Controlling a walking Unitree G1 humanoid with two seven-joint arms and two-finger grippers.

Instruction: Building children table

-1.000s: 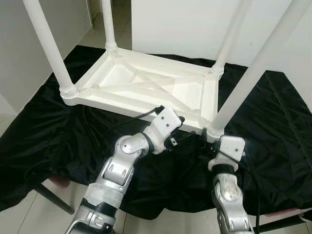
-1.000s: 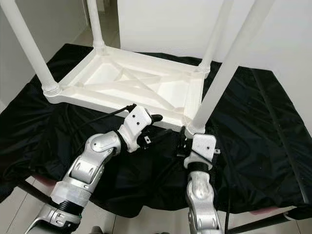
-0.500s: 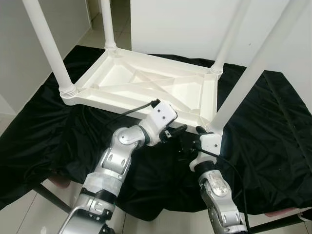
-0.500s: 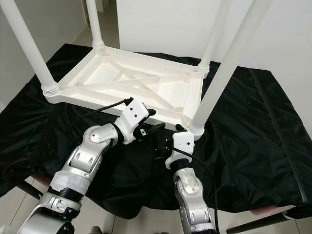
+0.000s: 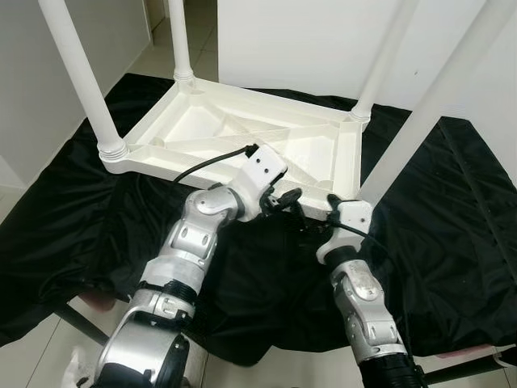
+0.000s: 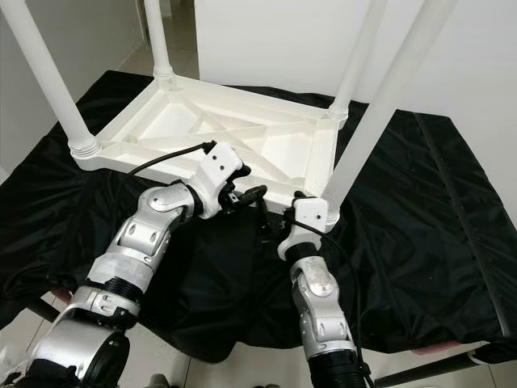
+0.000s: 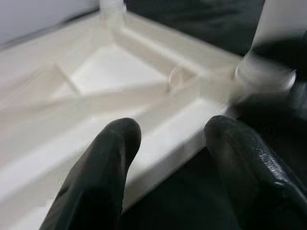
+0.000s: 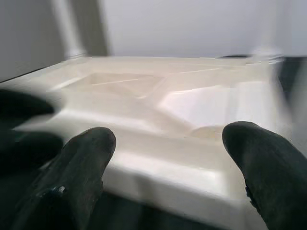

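Note:
A white plastic children's table (image 5: 202, 121) lies upside down on a black cloth (image 5: 452, 210). All of its legs stand upward, among them the near left leg (image 5: 77, 73) and the near right leg (image 5: 436, 97). My left gripper (image 5: 287, 198) is open, hovering just before the table's near rim; in the left wrist view the rim (image 7: 158, 139) shows between the fingers (image 7: 103, 167). My right gripper (image 5: 317, 217) is open too, close beside the near right corner. The right wrist view has the underside (image 8: 192, 105) ahead between its fingers (image 8: 86, 158).
The black cloth covers a low support with dark bars (image 5: 89, 327) under its front edge. Tiled floor (image 5: 32, 356) lies at the near left. White walls (image 5: 283, 40) stand close behind and to the left of the table.
My right gripper has moved from in front of the near right leg's base to beside that corner. My left gripper has moved forward to the near rim.

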